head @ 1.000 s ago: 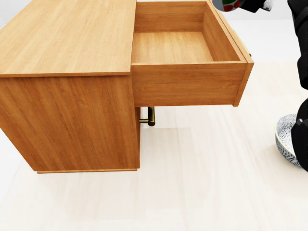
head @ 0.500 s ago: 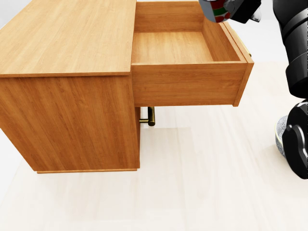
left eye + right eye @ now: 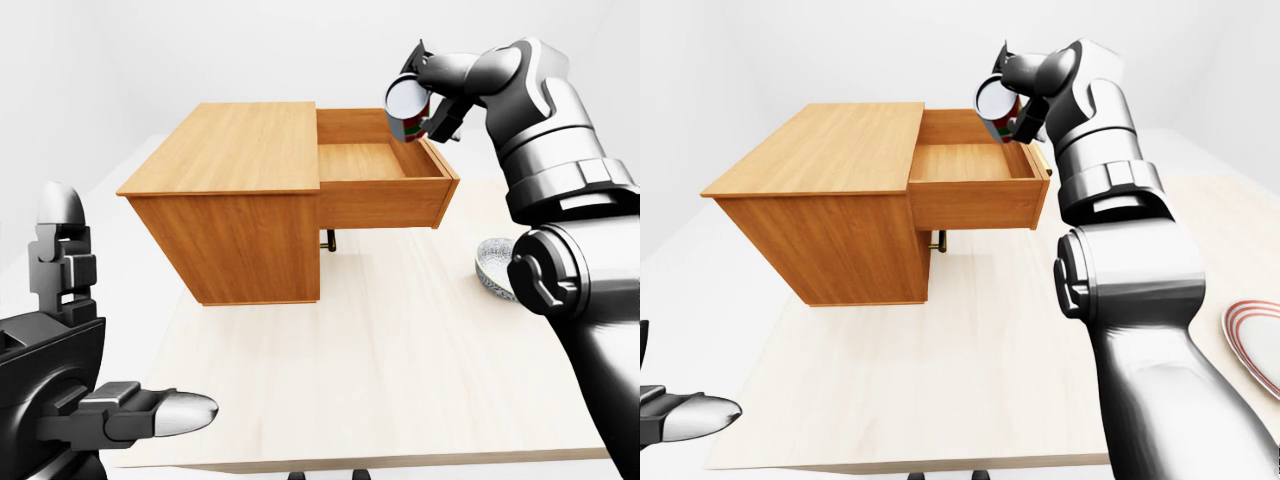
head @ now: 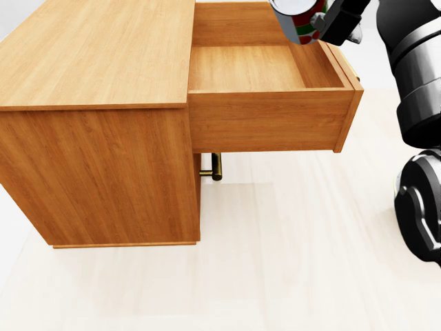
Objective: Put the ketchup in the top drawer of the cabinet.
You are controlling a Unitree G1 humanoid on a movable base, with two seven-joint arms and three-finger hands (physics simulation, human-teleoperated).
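On my left-eye feed I see a pale wooden table (image 3: pixel 400 370) filling the lower frame, a patterned grey-and-white bowl (image 3: pixel 493 262) at mid-right on it, and, on the right-eye feed, a white plate with red rings (image 3: pixel 1258 345) at the right edge.

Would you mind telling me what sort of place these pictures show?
Probably a bare simulated test room, not a lived-in home: blank white walls, a pale wooden table bearing only a small wooden cabinet with its top drawer open, a patterned bowl and a white plate with red rings.
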